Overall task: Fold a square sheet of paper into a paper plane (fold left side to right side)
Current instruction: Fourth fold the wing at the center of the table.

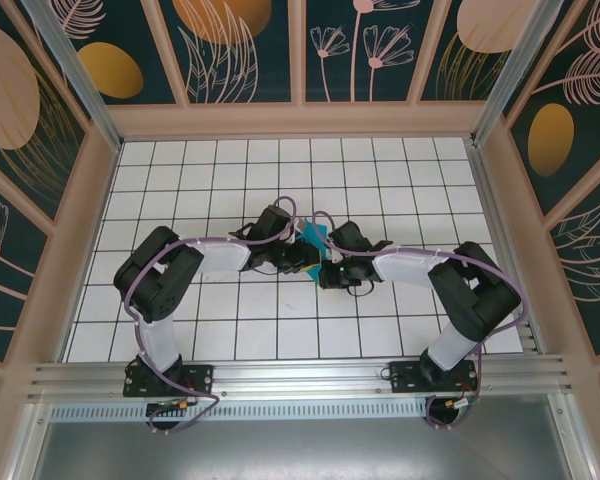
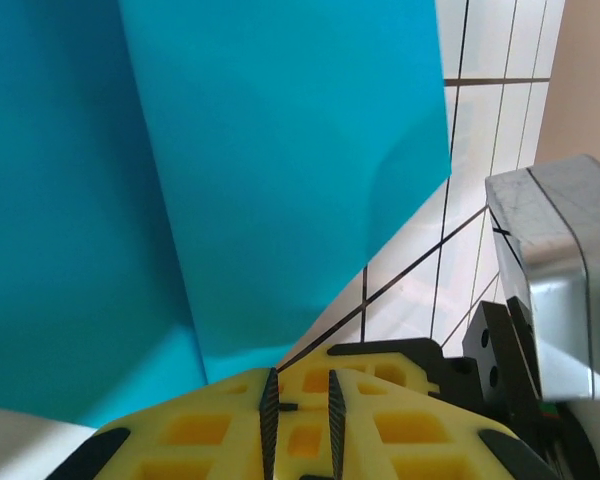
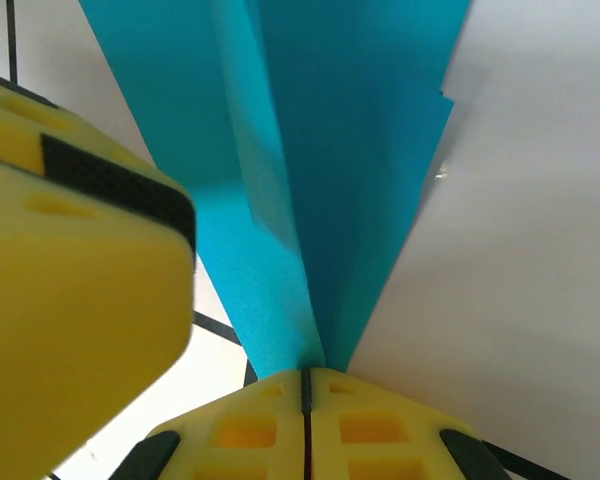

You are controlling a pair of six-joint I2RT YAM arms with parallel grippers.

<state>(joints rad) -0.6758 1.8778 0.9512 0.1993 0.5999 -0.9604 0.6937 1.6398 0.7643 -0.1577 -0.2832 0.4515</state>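
While the right tool [image 3: 305,378] is clenched on the narrow end of the creased teal sheet [image 3: 350,150] over the bench [image 1: 230,335] centre, the left tool [image 2: 302,385] stands narrowly parted, sheet edge at its tips.

No lettering, label, brand, number or sign can be read in any view; the thin teal-blue square sheet of paper [image 2: 280,150] is plain and unprinted.
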